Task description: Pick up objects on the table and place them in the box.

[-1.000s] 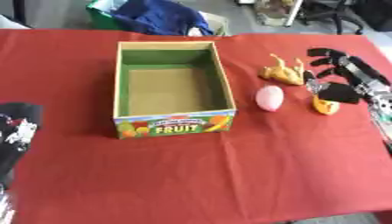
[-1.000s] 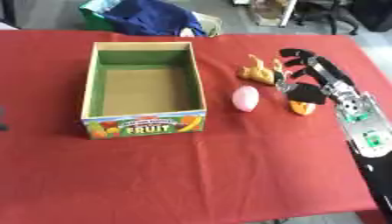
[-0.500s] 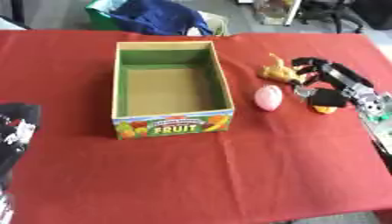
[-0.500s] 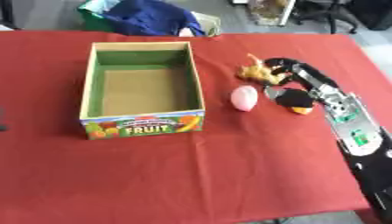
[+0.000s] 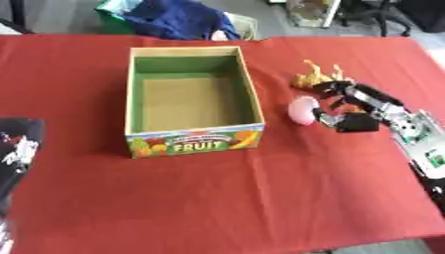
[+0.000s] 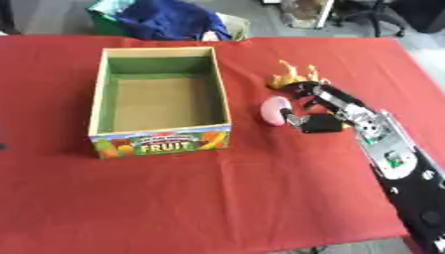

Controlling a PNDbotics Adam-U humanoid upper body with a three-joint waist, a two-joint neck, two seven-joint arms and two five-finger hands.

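- Red table (image 5: pixel 217 198), clutter beyond its far edge; empty box (image 5: pixel 193 99) stands centre-left.
- Pink object (image 6: pixel 276 110) lies just at nine o'clock of the right hand (image 6: pixel 323 111) — fingers open, whether holding anything I cannot tell.
- Left hand (image 5: pixel 13 149) idles at the left edge — far off.

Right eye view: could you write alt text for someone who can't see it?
The robot's right hand, black, reaches over a red table, its open fingers between a pink object and a yellow object. To their left stands an open, empty cardboard box labelled FRUIT.
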